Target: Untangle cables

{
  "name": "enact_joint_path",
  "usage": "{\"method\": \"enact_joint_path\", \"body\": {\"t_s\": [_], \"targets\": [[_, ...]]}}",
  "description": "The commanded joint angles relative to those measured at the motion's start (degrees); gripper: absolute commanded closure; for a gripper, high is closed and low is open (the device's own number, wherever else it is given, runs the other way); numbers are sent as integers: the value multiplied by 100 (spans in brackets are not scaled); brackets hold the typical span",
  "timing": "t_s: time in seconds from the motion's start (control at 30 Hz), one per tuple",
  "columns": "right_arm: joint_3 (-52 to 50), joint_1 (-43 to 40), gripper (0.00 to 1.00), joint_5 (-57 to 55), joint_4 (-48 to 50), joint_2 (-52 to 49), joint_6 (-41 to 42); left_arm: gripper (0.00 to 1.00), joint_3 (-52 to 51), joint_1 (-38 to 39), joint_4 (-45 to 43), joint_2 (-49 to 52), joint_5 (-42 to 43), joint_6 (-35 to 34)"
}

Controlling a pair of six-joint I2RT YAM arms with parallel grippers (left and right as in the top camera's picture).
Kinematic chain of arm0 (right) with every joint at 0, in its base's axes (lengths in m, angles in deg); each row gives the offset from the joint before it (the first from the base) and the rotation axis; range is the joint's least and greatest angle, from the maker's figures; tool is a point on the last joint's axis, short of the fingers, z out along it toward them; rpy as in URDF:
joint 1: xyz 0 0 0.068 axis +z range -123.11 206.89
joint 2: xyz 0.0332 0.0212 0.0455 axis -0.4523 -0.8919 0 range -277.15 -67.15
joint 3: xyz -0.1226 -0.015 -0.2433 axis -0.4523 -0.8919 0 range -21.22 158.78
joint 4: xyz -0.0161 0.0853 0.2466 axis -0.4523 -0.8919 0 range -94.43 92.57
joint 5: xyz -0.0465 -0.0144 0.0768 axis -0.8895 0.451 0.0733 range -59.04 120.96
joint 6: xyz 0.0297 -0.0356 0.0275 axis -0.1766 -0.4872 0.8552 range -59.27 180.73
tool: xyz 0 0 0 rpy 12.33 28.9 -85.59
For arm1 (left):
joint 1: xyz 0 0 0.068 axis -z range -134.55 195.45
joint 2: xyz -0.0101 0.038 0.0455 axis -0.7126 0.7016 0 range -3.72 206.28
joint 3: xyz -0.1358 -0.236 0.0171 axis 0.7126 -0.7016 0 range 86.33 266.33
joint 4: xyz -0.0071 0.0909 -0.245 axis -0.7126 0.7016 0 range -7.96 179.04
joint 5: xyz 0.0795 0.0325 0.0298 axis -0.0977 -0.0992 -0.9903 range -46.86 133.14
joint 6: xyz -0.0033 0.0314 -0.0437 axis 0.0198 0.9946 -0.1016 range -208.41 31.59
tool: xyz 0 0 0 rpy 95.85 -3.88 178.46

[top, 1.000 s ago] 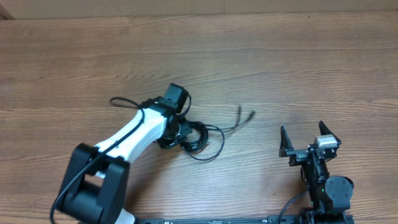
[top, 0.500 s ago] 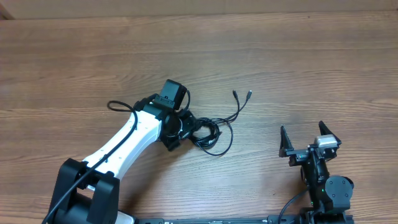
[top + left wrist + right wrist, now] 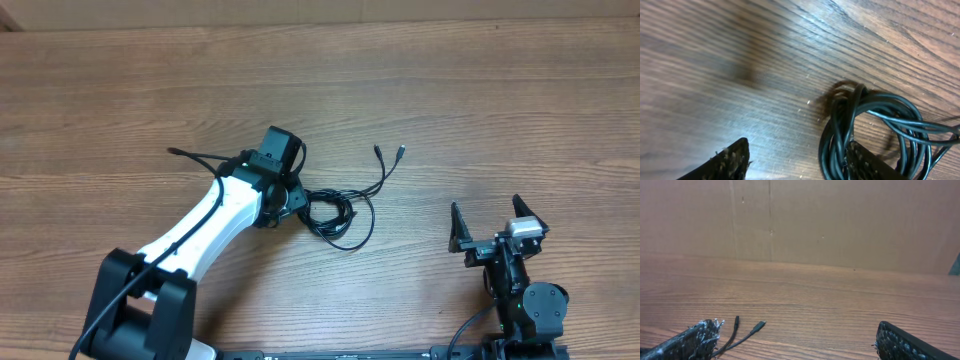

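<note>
Looking at the tangle, the cables (image 3: 335, 215) sit in a tight little coil around the middle of the worktop (image 3: 520, 90). Two plug ends (image 3: 399, 152) stick out of it toward the far edge.

The left gripper (image 3: 795, 165) is right at the coil's left side, jaws partway apart. In the wrist view there's bare wood between its fingers, and the loops just drape against one finger (image 3: 867, 167). So I'd call it not gripping anything, more nosing into the bundle.

The right gripper (image 3: 488, 225) is parked well apart, by the near edge on the right, spread wide and empty. Its own camera can see the plug ends (image 3: 759, 325) out in front of it.

My read is that it's very early in the job. The coil is all wound up and the left arm is lining up for a pinch. For the next move I'd go for a single strand at the coil's rim rather than the whole bunch, then pull away from the plugs. The cords are thin, so the jaws need to shut nearly all the way. Getting the right arm in to pin the plug side would probably help too.
</note>
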Motion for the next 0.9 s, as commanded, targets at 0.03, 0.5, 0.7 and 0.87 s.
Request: {"method": "enact_joint_path", "body": {"t_s": [0.03, 0.5, 0.7, 0.87], "targets": [[-59, -37, 0, -57, 11, 68, -9, 45, 94, 50, -127, 348, 337, 146], [-59, -37, 0, -55, 13, 66, -9, 96, 94, 216, -149, 1169, 323, 151], [-59, -37, 0, -55, 11, 68, -9, 96, 144, 179, -70, 1036, 302, 474], [-59, -37, 0, -55, 13, 68, -9, 96, 417, 173, 356, 774, 297, 787]]}}
